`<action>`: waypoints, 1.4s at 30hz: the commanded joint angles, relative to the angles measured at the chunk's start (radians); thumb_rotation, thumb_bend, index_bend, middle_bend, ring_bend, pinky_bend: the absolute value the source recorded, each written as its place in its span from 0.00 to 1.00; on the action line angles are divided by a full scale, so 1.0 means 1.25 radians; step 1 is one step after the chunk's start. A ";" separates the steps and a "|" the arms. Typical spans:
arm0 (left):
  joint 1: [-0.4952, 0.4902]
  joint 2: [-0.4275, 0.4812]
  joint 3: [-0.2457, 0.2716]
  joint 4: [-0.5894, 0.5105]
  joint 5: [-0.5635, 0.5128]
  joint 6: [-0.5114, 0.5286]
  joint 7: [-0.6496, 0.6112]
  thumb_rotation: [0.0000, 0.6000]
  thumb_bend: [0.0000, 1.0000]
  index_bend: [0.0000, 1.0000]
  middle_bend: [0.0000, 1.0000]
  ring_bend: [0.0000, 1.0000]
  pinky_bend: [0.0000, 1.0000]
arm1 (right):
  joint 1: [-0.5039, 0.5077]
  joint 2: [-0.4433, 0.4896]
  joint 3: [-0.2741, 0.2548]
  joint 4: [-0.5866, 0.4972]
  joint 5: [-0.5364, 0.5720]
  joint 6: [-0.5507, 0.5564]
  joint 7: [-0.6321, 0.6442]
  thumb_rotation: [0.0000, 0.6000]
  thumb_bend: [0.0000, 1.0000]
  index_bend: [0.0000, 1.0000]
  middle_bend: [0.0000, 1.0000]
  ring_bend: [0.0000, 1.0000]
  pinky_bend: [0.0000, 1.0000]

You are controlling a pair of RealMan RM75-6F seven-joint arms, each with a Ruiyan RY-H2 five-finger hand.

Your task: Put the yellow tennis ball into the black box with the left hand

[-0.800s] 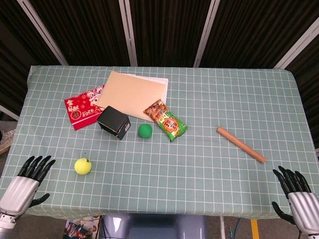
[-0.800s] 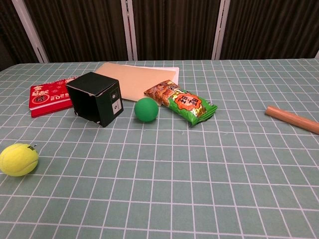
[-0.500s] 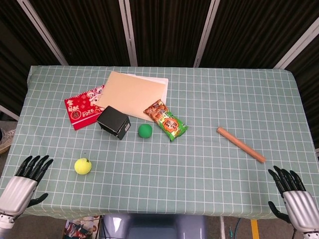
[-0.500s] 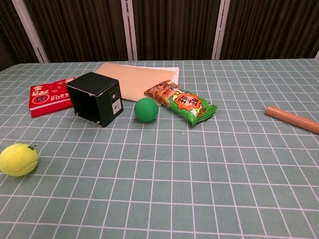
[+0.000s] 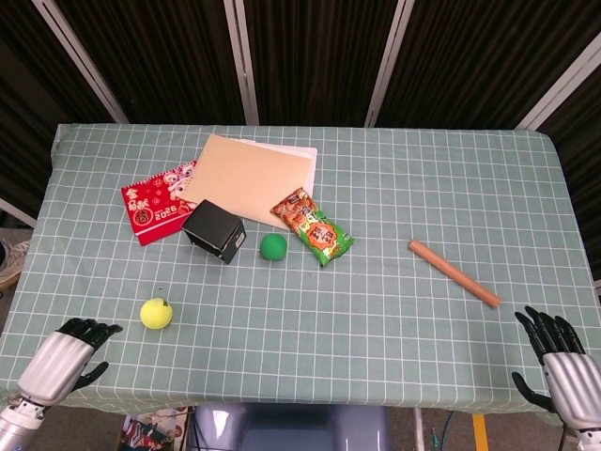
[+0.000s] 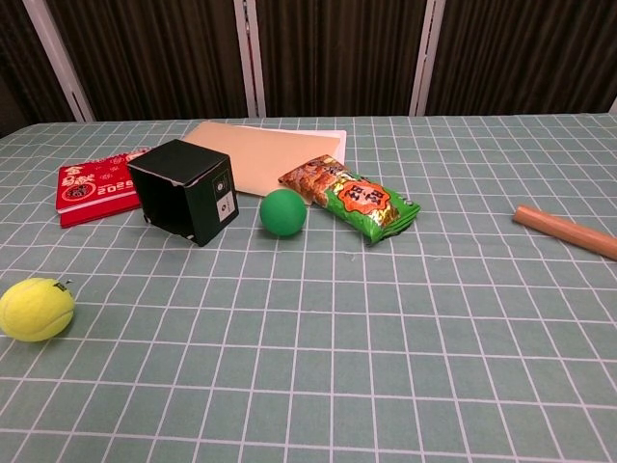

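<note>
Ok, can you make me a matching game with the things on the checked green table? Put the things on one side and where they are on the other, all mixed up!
Things:
1. round yellow tennis ball
2. small black cardboard box
3. long brown wooden stick
4. shiny green snack packet

Places:
A. alone on the right side of the table
B. nearest the robot's left hand
C. just right of the small green ball
D. beside the red printed pouch

Pairs: 1-B, 2-D, 3-A, 4-C
</note>
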 commanded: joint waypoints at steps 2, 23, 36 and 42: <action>0.011 -0.041 0.011 0.098 0.031 0.039 -0.010 1.00 0.31 0.45 0.57 0.52 0.51 | 0.006 0.000 0.008 0.004 0.017 -0.008 0.010 1.00 0.36 0.00 0.00 0.00 0.00; -0.049 -0.120 0.034 0.230 -0.003 -0.128 -0.025 1.00 0.34 0.51 0.65 0.60 0.56 | 0.038 -0.005 0.033 0.020 0.103 -0.079 0.022 1.00 0.36 0.00 0.00 0.00 0.00; -0.145 -0.161 0.009 0.224 -0.004 -0.217 -0.028 1.00 0.34 0.50 0.63 0.57 0.55 | 0.035 0.005 0.040 0.033 0.117 -0.072 0.063 1.00 0.36 0.00 0.00 0.00 0.00; -0.178 -0.169 0.003 0.208 -0.012 -0.255 -0.021 1.00 0.34 0.50 0.62 0.57 0.55 | 0.036 0.006 0.043 0.039 0.122 -0.072 0.072 1.00 0.36 0.00 0.00 0.00 0.00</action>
